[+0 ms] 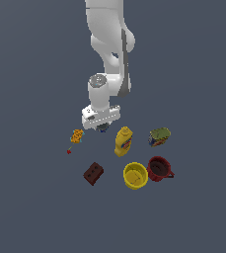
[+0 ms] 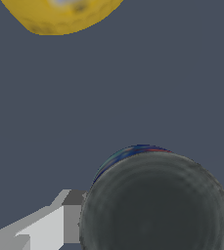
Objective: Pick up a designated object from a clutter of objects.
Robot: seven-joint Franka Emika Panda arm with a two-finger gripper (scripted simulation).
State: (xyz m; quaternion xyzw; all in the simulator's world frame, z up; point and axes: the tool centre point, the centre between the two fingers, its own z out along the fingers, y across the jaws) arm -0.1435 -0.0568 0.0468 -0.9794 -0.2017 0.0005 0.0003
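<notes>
My gripper (image 1: pixel 102 124) straddles the small dark can (image 2: pixel 155 202) mid-worktop, beside the mustard bottle (image 1: pixel 123 141), but whether it has clenched I cannot tell; an off-centre squeeze could squirt the can out.

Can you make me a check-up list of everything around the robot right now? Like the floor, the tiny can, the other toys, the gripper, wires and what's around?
Surface: plain dark grey floor, no marks seen.
Job's thing: small dark grey can with a bluish edge, right under the gripper; in the exterior view mostly hidden by it.
Clutter: orange toy, mustard bottle, green-blue can, brown holed brick, yellow bowl, dark red mug, which touches or nearly touches the bowl. The rest stand apart.
Gripper: down at the small can, fingers on both sides of it; a firm hold cannot be told.
Cables: nothing seen.
Surroundings: nothing seen but the white arm.
</notes>
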